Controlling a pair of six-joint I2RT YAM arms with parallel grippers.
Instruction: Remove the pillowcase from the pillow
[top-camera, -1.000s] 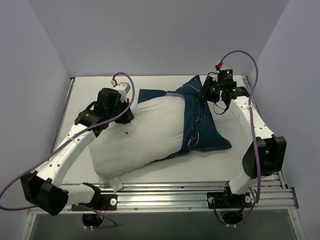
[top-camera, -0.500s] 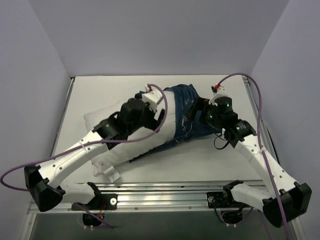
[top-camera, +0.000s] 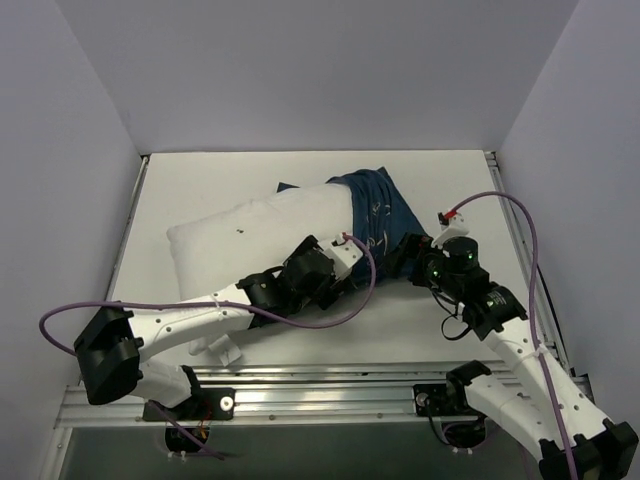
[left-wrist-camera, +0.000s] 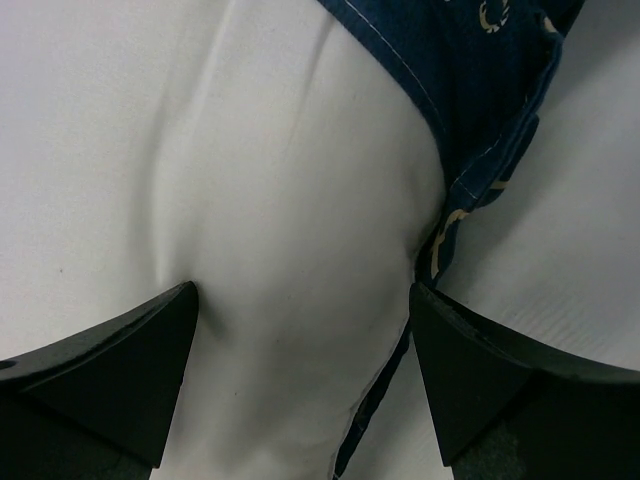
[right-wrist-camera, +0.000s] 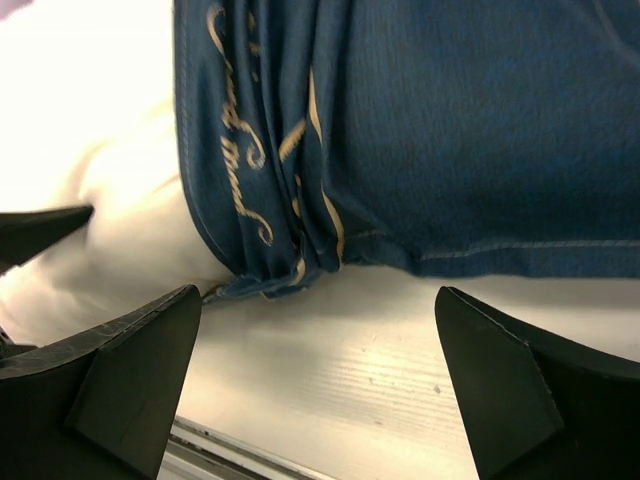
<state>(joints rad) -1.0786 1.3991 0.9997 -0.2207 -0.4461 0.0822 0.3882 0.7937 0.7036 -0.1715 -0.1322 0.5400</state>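
Top view: a plump white pillow (top-camera: 250, 225) lies slantwise across the middle of the grey counter (top-camera: 200, 180). Most of it is bare. The navy pillowcase (top-camera: 375, 205) covers only its upper-right end, bunched in folds just right of centre.

Left wrist view: the left tool (left-wrist-camera: 302, 292) has its two dark fingers wide apart, straddling a rounded bulge of the pillow. The left finger (left-wrist-camera: 120, 370) seems to dent the white fabric. The other finger sits at the pillowcase's stitched hem, which crosses the upper right of the frame. Nothing is clamped.

Right wrist view: the right tool (right-wrist-camera: 315, 295) is also spread apart and holds nothing. It hangs well above bare counter, with gathered navy folds and pale script lettering filling the upper frame just beyond its fingertips.

Handling, as a judgement: the pillowcase looks like thin, limp, light cloth that will crumple and slide instead of keeping a shape. A pinch on a thick gather of folds, or on the stitched hem, should hold better than a pinch on a single flat layer. The pillow looks soft, squashy and light, so it will likely drag along with the cover unless it is pinned. The left tool could close on the bare white bulge as an anchor, while the right takes the bunched folds and draws them toward the upper right.
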